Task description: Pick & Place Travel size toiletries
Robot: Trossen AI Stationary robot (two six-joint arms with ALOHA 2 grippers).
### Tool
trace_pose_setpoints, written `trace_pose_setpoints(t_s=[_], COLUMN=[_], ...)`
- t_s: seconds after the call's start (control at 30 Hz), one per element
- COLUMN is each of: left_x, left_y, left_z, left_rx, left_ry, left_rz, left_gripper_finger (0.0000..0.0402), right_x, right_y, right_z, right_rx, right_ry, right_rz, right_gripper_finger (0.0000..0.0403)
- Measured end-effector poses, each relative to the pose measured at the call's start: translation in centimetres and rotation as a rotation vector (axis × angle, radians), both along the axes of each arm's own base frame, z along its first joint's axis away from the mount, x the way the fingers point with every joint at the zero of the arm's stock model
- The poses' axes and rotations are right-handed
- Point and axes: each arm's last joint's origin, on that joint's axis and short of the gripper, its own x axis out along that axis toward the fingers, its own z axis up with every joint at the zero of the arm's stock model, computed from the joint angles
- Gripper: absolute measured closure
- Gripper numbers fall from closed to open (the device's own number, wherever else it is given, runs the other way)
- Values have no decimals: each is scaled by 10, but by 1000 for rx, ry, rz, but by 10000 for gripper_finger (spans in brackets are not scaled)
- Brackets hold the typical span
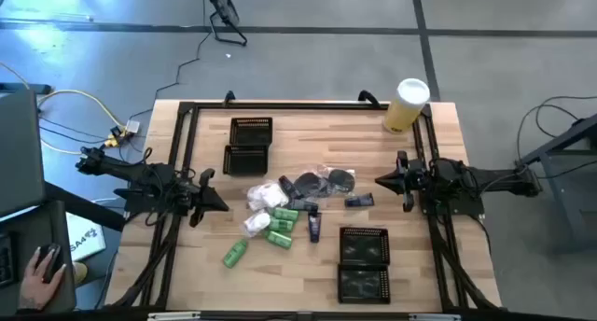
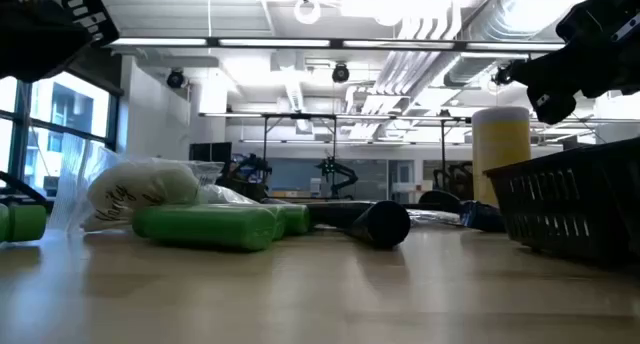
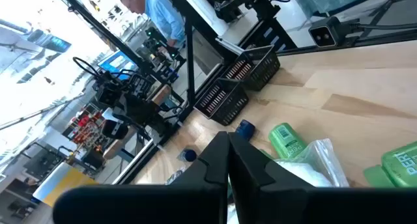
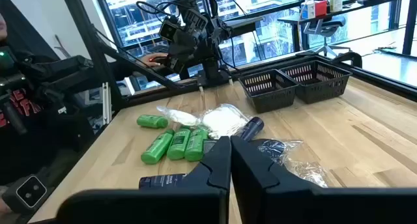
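The travel size toiletries lie in a heap at the table's middle: green bottles [image 1: 280, 226], one apart [image 1: 234, 254], white crinkly packets [image 1: 265, 196], dark blue tubes [image 1: 314, 228] and round dark cases [image 1: 340, 180]. My left gripper [image 1: 222, 205] hovers shut at the table's left edge, pointing at the heap. My right gripper [image 1: 379, 180] hovers shut at the right edge, facing the heap. Neither touches anything.
Two black mesh trays [image 1: 249, 144] stand at the far left of the middle, two more [image 1: 363, 263] at the near right. A tall yellow cylinder with a white lid [image 1: 407, 104] stands at the far right corner. A person's hand [image 1: 42, 265] rests beyond the table's left.
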Motion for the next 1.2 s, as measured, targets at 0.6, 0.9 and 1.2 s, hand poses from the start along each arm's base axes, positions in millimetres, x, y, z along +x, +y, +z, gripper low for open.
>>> trace_pose_setpoints(t_s=[0.6, 0.9, 1.2], left_x=[0, 2, 2], left_y=[0, 5, 7], left_z=[0, 1, 1], left_rx=[0, 2, 4], left_ry=[0, -7, -8], left_rz=[0, 186, 256], left_gripper_finger=[402, 402, 402], right_x=[0, 0, 0], right_y=[0, 0, 0], right_z=[0, 0, 0], right_rx=[0, 0, 0], right_ry=[0, 0, 0], right_rz=[0, 0, 0], right_gripper_finger=[400, 400, 400])
